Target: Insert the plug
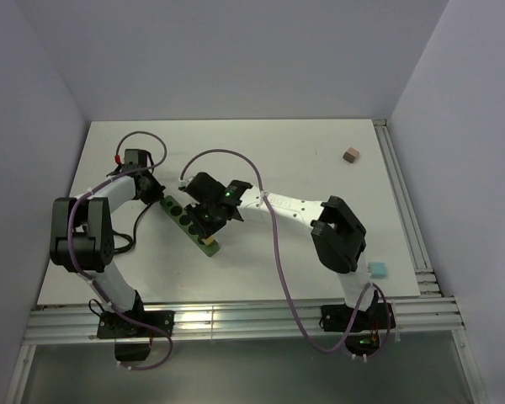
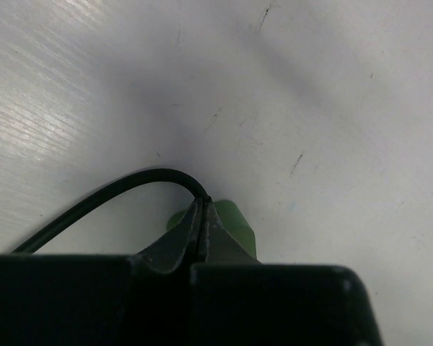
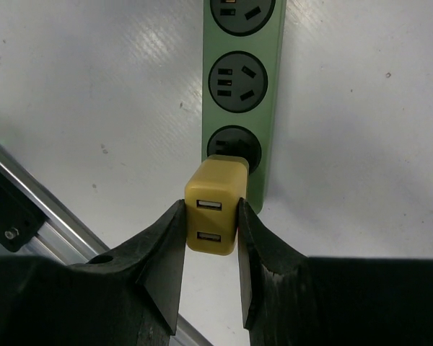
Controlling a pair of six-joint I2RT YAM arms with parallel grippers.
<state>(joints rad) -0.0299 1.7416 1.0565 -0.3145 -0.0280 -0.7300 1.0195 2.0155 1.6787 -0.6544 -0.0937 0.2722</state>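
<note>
Left of centre on the counter point(image 1: 320, 151), the boxy yellow USB plug point(image 3: 213, 209) is being pinched by the right claw point(image 3: 211, 214) at the near-edge socket of the long green power strip point(image 3: 242, 42), seemingly not fully seated, while the strip's black cable point(image 2: 144, 174) is being clamped by the left claw point(image 2: 202, 216).

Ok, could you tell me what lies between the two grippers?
The power strip spans that gap in the top view, from the left gripper to the right gripper holding the yellow plug.
</note>
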